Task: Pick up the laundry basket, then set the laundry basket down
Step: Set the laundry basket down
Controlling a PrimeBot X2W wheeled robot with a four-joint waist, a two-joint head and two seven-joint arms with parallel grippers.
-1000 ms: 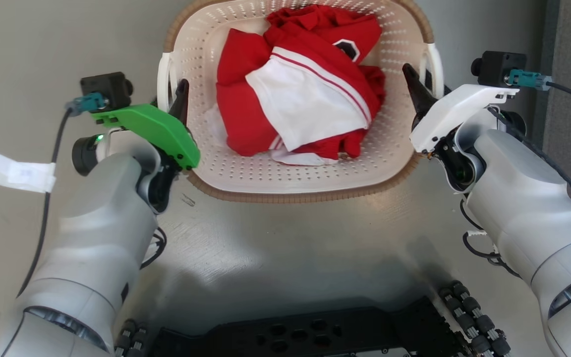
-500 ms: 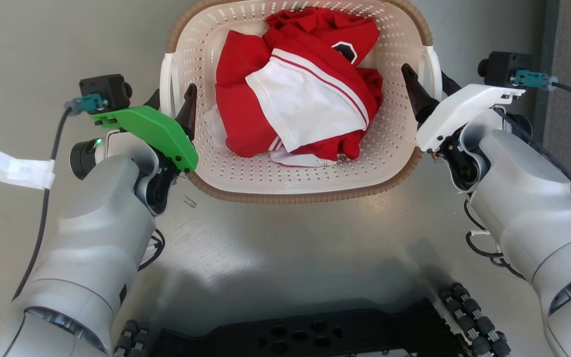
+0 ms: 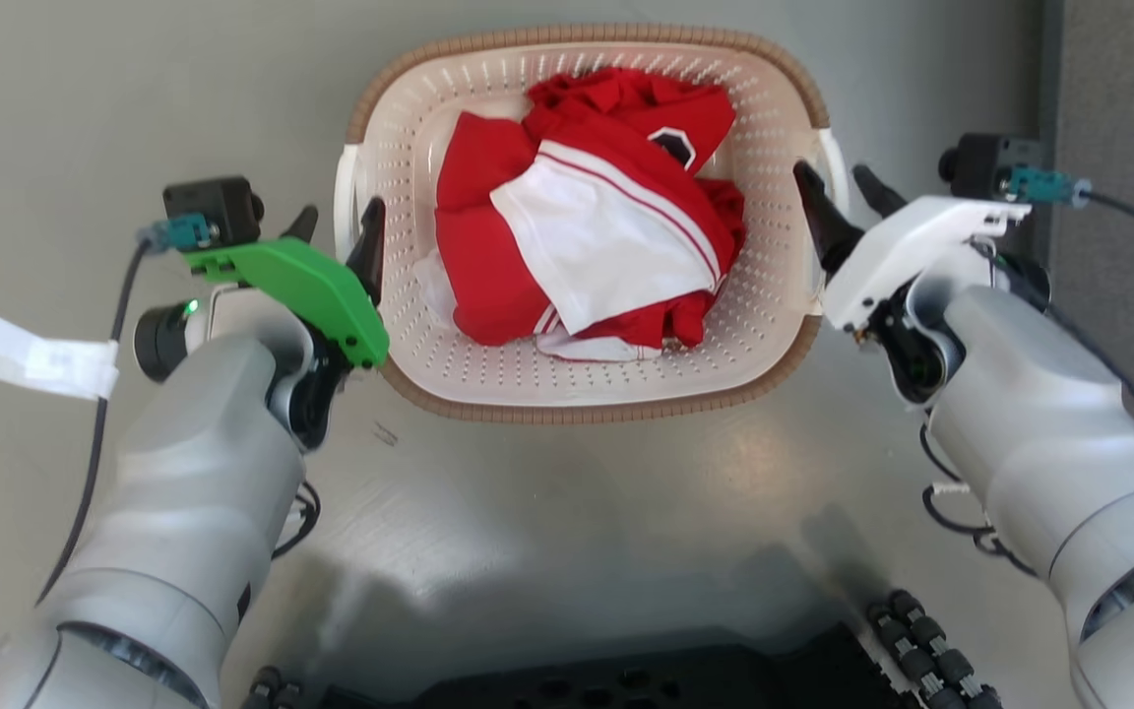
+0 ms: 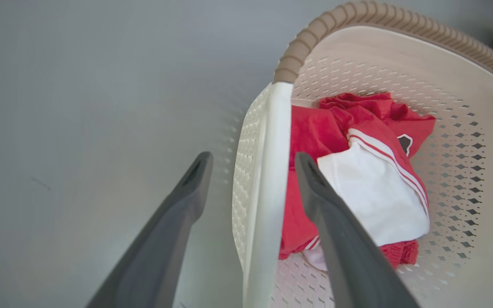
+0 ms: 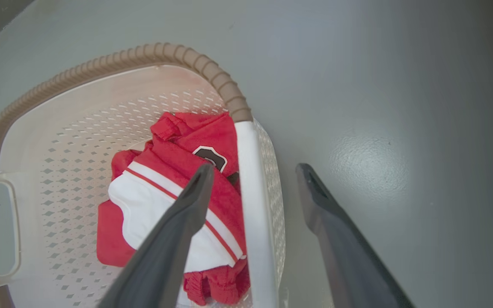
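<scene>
A cream perforated laundry basket (image 3: 567, 409) with a brown woven-look rim sits on the grey floor (image 3: 567, 522) directly in front of the robot, with a red-and-white garment (image 3: 577, 217) heaped inside. The left gripper (image 3: 341, 212) and right gripper (image 3: 832, 172) flank it symmetrically, so that a lift would be shared evenly and the basket kept level. Each gripper straddles a white side handle, one dark finger outside the wall and one inside above the clothing. In the left wrist view the left handle (image 4: 268, 171) stands between spread fingers with a gap on either side. The right handle (image 5: 248, 192) is framed the same way. Both sets of jaws are apart and clamp nothing, so the basket appears to bear on the floor rather than hang from the arms.
</scene>
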